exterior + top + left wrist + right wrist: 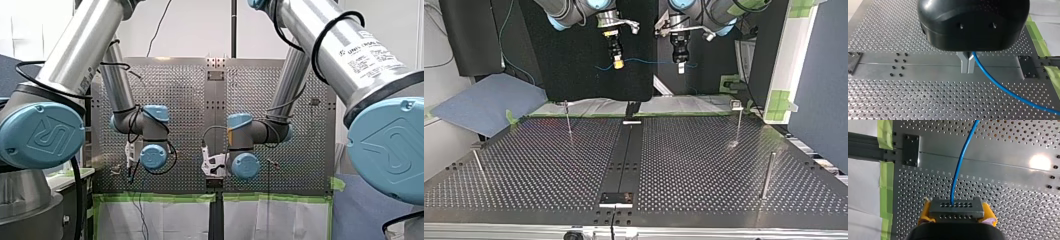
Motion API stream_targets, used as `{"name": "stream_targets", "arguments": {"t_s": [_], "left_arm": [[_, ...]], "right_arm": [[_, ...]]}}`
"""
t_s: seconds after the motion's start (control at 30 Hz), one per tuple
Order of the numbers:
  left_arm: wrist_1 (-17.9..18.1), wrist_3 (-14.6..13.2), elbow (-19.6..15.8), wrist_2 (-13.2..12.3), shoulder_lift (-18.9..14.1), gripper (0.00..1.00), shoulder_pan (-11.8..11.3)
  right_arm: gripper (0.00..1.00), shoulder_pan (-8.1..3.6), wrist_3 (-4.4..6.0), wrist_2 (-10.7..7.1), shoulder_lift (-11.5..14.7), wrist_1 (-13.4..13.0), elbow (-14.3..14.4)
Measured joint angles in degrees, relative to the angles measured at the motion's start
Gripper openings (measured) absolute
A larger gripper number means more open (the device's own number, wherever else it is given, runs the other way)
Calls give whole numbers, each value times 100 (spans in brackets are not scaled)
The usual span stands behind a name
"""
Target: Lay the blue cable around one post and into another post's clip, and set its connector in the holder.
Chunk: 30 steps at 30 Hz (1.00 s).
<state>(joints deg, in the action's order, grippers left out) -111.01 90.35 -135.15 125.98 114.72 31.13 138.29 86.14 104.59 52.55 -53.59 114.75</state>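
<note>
Table [694, 165] bears four posts [768, 175]; left gripper [680, 68], right gripper [618, 63] pinch one cable [649, 62].

Top view, table [689, 165] centre open to you, thin post [569, 122] 10 o'clock, capped post [738, 125] 2, dark post [767, 175] 4, leaning post [477, 165] 8

We read "UNIVERSAL ROBOTS" on the white label [372, 52] on my right arm's silver metal tube [302, 27]; smaller print illegible. Blue round joint cap [42, 136]: embossed "UR" mark.
</note>
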Motion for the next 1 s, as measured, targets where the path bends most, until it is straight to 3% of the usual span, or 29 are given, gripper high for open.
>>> {"name": "stream_targets", "arguments": {"t_s": [0.23, 0.37, 0.6, 0.9, 1.0], "left_arm": [[-1, -3, 0, -2, 3, 0, -3], [-57, 29, 64, -87, -58, 0, -87], [-399, 124, 189, -349, -404, 0, -294], [-874, 373, 314, -371, -883, 0, -428], [-1018, 467, 396, -370, -1026, 0, -478]], "right_arm": [[0, 0, 1, 0, -2, 5, 0], [0, -13, 56, 21, 78, 29, -83], [0, 3, 312, -38, 368, 263, -267], [0, -64, 695, -279, 765, 623, -498], [0, -81, 747, -296, 923, 779, -622]]}}
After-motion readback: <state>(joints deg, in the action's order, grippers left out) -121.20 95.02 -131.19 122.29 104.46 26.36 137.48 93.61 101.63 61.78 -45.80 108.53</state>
